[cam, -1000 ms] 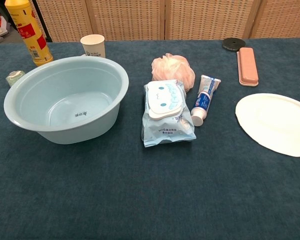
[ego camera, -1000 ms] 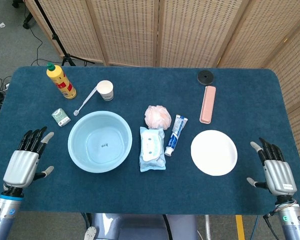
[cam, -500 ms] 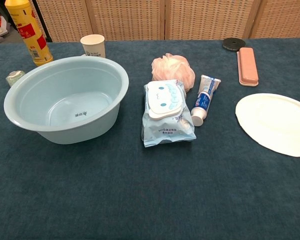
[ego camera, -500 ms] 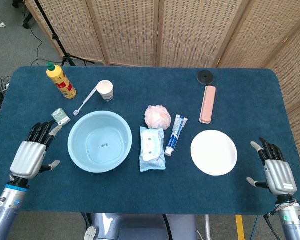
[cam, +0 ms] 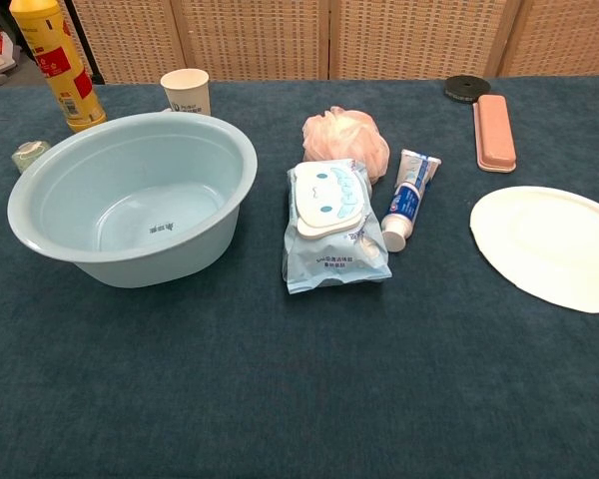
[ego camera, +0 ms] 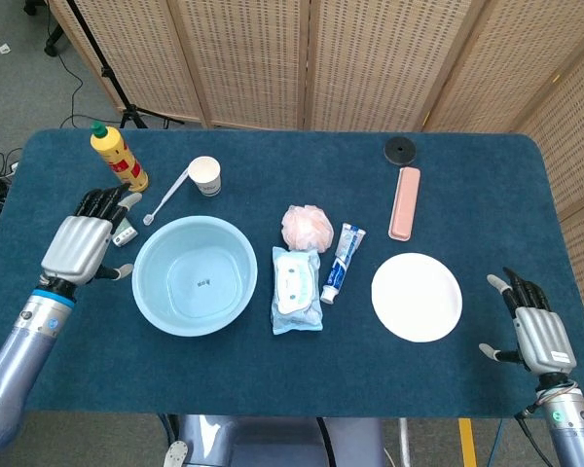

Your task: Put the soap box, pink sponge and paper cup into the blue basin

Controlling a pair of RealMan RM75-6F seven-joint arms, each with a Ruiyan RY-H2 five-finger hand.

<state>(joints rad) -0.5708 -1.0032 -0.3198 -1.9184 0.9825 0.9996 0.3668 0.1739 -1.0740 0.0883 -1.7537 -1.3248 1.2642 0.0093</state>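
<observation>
Sitting upright, white paper cup (ego camera: 205, 176) shows faint print.

Head cam is sitting high up, looking almost straight down, taking in the whole blue table (ego camera: 467, 389) plus the wicker screens behind it. Chest cam is sitting way lower and closer, peering across the tabletop toward those same screens. Both are catching the blue basin (ego camera: 146, 297), wipes pack (cam: 331, 228), toothpaste (cam: 407, 198) and white plate (ego camera: 417, 297). The table's near corners are showing only from the head cam.
</observation>
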